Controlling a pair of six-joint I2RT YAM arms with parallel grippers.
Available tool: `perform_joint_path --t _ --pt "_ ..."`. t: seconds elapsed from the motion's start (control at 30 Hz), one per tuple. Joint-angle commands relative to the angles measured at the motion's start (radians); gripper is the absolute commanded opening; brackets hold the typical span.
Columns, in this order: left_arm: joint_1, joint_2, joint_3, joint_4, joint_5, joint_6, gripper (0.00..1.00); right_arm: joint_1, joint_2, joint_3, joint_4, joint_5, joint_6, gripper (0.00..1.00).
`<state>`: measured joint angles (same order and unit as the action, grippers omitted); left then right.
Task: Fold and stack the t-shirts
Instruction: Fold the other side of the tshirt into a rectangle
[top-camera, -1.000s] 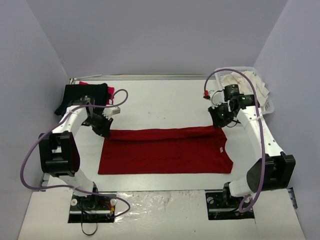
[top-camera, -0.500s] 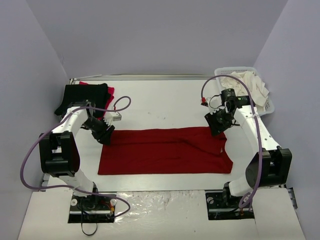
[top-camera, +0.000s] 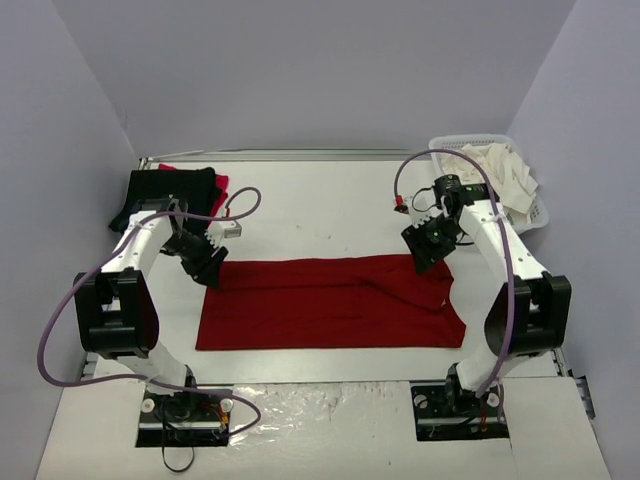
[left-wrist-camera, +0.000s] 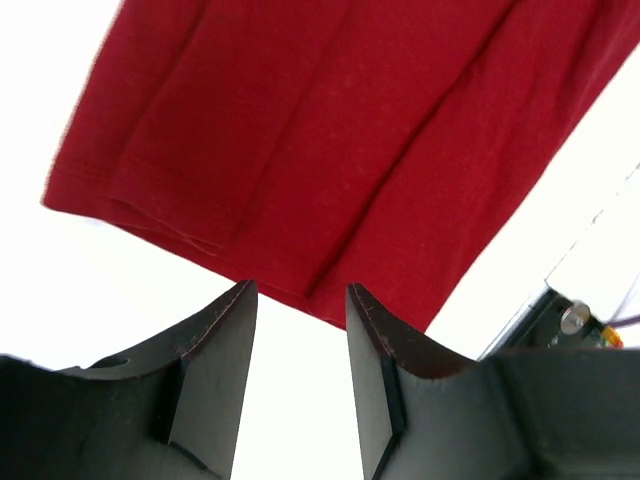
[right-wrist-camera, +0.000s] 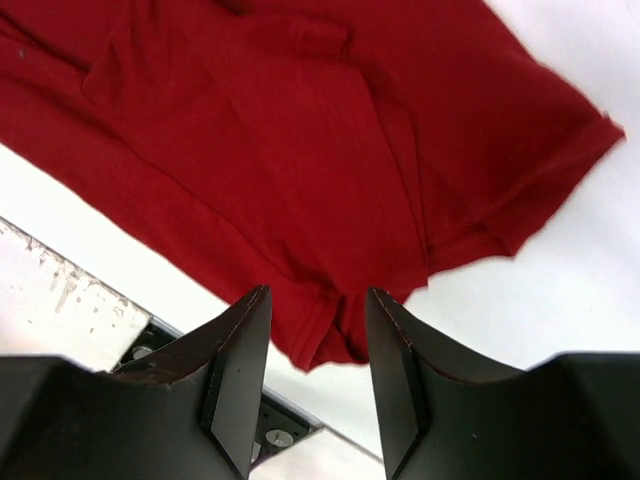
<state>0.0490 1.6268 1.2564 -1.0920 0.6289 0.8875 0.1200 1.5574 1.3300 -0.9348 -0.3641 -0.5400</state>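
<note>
Dark red t-shirt (top-camera: 330, 302): flat at mid-table (top-camera: 320, 200), apparently folded once lengthwise into a wide band, far edge doubled toward the near hem. Sleeve cloth bunched and creased at the right end, plain in the right wrist view.

Left gripper (top-camera: 208, 268): poised over the band's far-left corner, fingers parted to a moderate gap, nothing between them. Right gripper (top-camera: 428, 245): likewise at the far-right corner, fingers apart, cloth below but not pinched.

Step in hand, by judgement: lengthwise fold down, crosswise fold to come. To do it well:
- flatten the bunched sleeve first, lest the lump get folded in;
- pinch both layers at matching corners;
- lift level, keep the band taut, lay end over end with edges aligned.

Further out: black t-shirt (top-camera: 165, 190) folded at the far-left corner over a bright red t-shirt (top-camera: 222, 185), probably the stack. Cream-white t-shirts (top-camera: 500, 170) heaped in the white lattice basket (top-camera: 540, 215) at far right.
</note>
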Motion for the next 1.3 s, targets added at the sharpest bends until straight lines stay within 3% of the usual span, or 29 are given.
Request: perform_joint_path --t 0.0,0.1,0.27,0.53,0.87,0.93,1.03,1.1,1.27 --pt "0.009 -0.062 0.018 0.050 0.020 -0.085 0.40 0.009 0.099 0.058 -0.022 -0.071 -0.040 0.39" --pt "0.012 -0.061 0.006 0.161 -0.050 -0.217 0.39 0.009 0.191 0.113 -0.006 -0.107 -0.057 0.38" --pt "0.043 -0.062 0.001 0.185 -0.032 -0.308 0.40 0.009 0.341 0.190 -0.004 -0.137 -0.083 0.38" --pt "0.049 -0.088 -0.034 0.204 -0.086 -0.340 0.40 0.000 0.473 0.232 -0.004 -0.156 -0.132 0.38" --pt "0.052 -0.081 -0.035 0.210 -0.093 -0.363 0.40 -0.023 0.517 0.181 -0.019 -0.214 -0.182 0.38" --pt "0.052 -0.084 -0.032 0.210 -0.094 -0.366 0.40 -0.023 0.520 0.166 -0.027 -0.223 -0.198 0.33" --pt "0.052 -0.088 -0.032 0.210 -0.089 -0.369 0.40 -0.025 0.510 0.150 -0.029 -0.230 -0.202 0.09" --pt "0.051 -0.090 -0.031 0.210 -0.089 -0.372 0.40 -0.025 0.501 0.146 -0.027 -0.230 -0.202 0.00" --pt "0.052 -0.107 -0.038 0.201 -0.086 -0.371 0.40 -0.020 0.432 0.130 -0.030 -0.239 -0.186 0.00"
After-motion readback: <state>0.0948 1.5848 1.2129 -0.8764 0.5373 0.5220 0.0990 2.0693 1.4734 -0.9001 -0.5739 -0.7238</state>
